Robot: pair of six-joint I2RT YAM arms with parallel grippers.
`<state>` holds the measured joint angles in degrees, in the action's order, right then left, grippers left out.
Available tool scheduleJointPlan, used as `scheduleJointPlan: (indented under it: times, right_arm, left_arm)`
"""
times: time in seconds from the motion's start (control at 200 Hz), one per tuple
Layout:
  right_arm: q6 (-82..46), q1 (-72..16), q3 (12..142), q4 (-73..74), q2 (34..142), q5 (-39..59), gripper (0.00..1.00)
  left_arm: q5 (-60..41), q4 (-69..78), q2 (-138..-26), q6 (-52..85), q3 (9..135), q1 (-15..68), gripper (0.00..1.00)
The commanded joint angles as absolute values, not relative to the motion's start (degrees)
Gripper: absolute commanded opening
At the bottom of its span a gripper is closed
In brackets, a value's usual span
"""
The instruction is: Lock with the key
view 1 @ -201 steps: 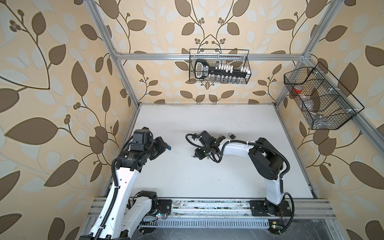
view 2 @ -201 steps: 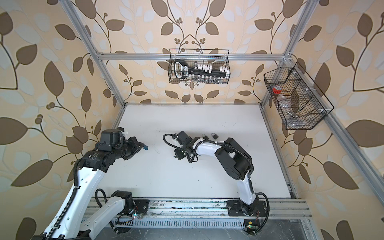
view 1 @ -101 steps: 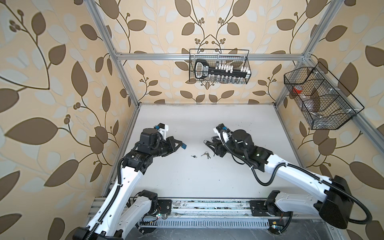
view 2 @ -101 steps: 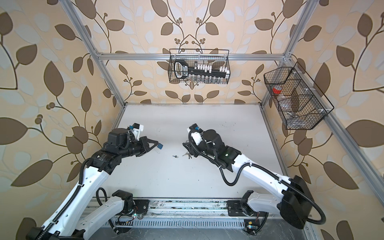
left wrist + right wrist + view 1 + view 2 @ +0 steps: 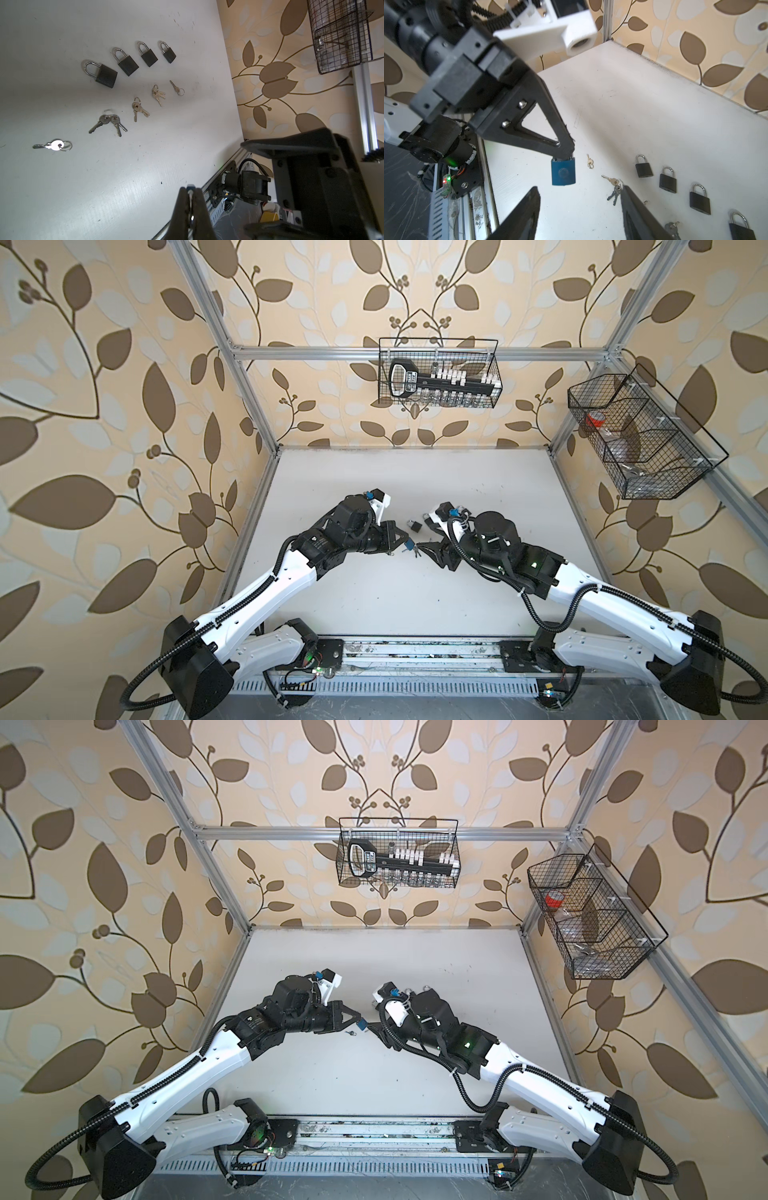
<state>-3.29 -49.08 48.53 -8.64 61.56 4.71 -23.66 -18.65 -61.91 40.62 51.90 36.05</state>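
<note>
The left gripper (image 5: 564, 152) is clamped tight on the shackle end of the blue padlock (image 5: 563, 172); the padlock hangs body-down, clear of the table (image 5: 374, 597), about the middle of it; in the left wrist view the two fingers (image 5: 182, 207) are pressed together with only a sliver of metal between them. The right gripper (image 5: 579, 188) stands just right of the padlock with its jaws spread wide and nothing between them; its fingers (image 5: 527, 209) point left towards the padlock, which sits just ahead of the tips, apart from them and outside the gap. The key (image 5: 589, 163), a single one on a small ring, lies flat on the table well below the padlock; neither gripper touches it. It forms the left end of a row with four key bunches (image 5: 108, 123) that runs off to the right; on the far side of that row four black padlocks (image 5: 125, 61) lie in a line of their own, each apart from the next. In the top left view only the leftmost of them shows whole, just far of the two grippers; the right arm largely hides the others.
</note>
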Motion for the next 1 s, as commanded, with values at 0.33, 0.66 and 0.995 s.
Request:
scheduleJointPlan:
  times: [0.33,0.66,0.995]
  right_arm:
    - [-1.98,-49.48,52.23,-7.12,67.45,6.69,0.61]
    - [-1.93,-49.44,53.87,-5.63,70.18,8.79,0.46]
    - [-2.02,-49.45,53.79,-5.71,70.66,8.73,0.36]
  left_arm:
    - [-22.68,-14.63,-61.60,41.33,55.37,37.77,0.00]
    - [-22.68,-15.13,-61.33,41.19,55.42,38.04,0.00]
    - [-22.68,-15.03,-61.08,41.28,55.31,38.11,0.00]
